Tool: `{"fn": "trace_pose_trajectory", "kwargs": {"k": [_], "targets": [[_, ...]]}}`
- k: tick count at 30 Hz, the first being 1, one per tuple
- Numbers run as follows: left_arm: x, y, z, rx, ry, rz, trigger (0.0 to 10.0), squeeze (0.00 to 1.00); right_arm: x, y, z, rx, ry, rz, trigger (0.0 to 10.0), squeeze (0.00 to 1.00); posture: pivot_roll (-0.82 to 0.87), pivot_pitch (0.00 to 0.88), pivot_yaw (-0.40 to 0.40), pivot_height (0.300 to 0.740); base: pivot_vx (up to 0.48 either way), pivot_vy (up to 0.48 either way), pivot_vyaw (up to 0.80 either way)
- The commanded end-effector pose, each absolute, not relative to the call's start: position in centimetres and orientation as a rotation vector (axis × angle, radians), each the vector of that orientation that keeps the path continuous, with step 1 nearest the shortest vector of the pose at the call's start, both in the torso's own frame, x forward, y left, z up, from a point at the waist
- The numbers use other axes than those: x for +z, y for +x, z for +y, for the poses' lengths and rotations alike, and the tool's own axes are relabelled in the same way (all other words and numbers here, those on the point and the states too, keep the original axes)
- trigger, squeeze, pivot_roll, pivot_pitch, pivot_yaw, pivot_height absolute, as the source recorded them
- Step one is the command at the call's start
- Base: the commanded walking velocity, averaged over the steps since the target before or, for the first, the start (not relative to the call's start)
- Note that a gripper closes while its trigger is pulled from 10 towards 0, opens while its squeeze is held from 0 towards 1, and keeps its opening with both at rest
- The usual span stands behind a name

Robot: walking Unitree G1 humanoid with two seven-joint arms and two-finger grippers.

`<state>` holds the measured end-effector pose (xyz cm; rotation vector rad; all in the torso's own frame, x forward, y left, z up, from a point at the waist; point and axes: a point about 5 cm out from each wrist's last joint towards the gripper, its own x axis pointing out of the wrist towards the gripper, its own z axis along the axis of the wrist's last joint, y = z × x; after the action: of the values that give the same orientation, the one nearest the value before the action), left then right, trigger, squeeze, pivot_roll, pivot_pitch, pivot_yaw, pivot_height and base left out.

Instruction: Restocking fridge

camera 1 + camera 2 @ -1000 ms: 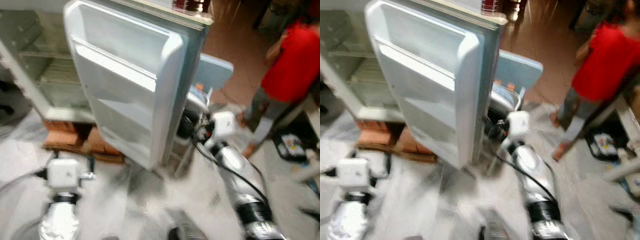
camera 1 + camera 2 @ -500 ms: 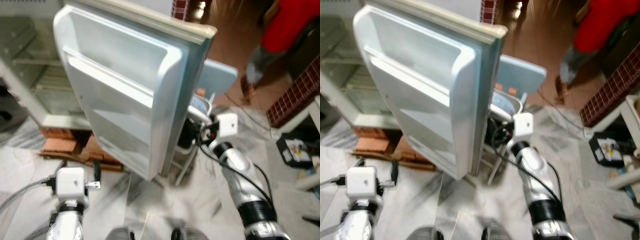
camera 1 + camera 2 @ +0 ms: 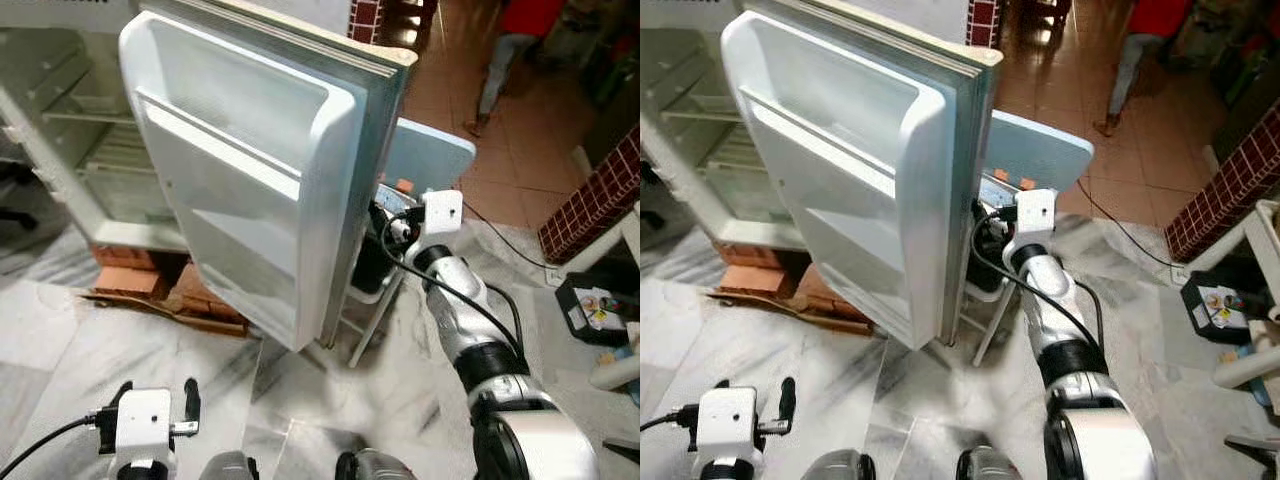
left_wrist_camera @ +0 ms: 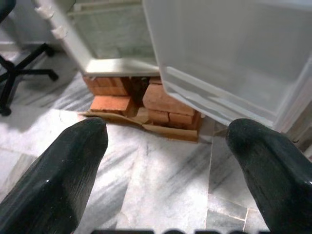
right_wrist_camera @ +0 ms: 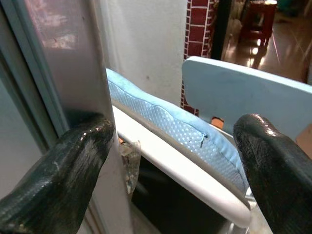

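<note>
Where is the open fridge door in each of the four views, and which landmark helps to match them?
Left eye view: fridge door stands open in the middle.
Right eye view: same, left of middle.
Left wrist view: its white inner side, beyond the left claw.
Right wrist view: its grey edge, beside one finger of the right claw.
Landmark: light blue chair behind the door.

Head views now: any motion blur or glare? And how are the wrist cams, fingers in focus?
Eye views: sharp, no motion smear; bright glare on the tiled floor up top. Left wrist view: left gripper fingers soft and close, bricks under the fridge reasonably clear. Right wrist view: right gripper fingers slightly blurred, one against the fridge door edge; background doorway dim.
</note>
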<state>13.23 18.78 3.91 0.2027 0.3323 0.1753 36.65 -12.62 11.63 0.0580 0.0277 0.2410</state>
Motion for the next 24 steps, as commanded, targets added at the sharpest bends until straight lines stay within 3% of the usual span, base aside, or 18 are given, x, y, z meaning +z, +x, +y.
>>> {"fn": "trace_pose_trajectory", "kwargs": {"k": [1,3,7,8,10,11,13,17,24], "targets": [[3.9,13.2,18.8,0.176,0.208,0.331,10.0,0.0,13.1,37.4,-11.4,0.28,0.114,-0.015,10.0,0.0,0.16,0.117,-0.05,0.74,0.0,0.0,0.0],[4.1,13.3,18.7,0.175,0.207,0.327,10.0,0.0,13.4,37.5,-10.9,0.319,0.184,-0.02,10.0,0.0,0.16,0.117,-0.05,0.74,0.0,0.0,0.0],[4.1,13.2,18.5,0.17,0.204,0.325,10.0,0.0,14.2,36.6,-8.7,0.583,0.547,-0.023,10.0,0.0,0.16,0.118,-0.056,0.74,0.0,0.0,0.0],[4.1,13.2,18.5,0.17,0.204,0.325,10.0,0.0,14.2,36.6,-8.7,0.583,0.547,-0.023,10.0,0.0,0.16,0.118,-0.056,0.74,0.0,0.0,0.0],[4.1,13.2,18.6,0.172,0.203,0.326,10.0,0.0,15.8,33.5,-7.5,0.903,0.685,-0.057,10.0,0.0,0.15,0.119,-0.056,0.74,0.0,0.0,0.0],[4.1,13.2,18.6,0.172,0.203,0.326,10.0,0.0,15.8,33.5,-7.5,0.903,0.685,-0.057,10.0,0.0,0.15,0.119,-0.056,0.74,0.0,0.0,0.0],[4.1,13.2,18.7,0.172,0.203,0.327,10.0,0.0,17.1,31.3,-7.6,1.081,0.781,-0.054,10.0,0.0,0.15,0.121,-0.055,0.74,0.0,0.0,0.0],[4.0,13.3,18.7,0.168,0.202,0.329,10.0,0.0,17.0,28.9,-8.4,1.235,0.772,-0.008,10.0,0.0,0.15,0.121,-0.055,0.74,0.0,0.0,0.0],[3.9,13.5,18.8,0.164,0.207,0.329,10.0,0.0,14.0,27.3,-10.3,1.251,0.626,0.179,10.0,0.0,0.14,0.114,-0.052,0.74,0.0,0.0,0.0]]}}
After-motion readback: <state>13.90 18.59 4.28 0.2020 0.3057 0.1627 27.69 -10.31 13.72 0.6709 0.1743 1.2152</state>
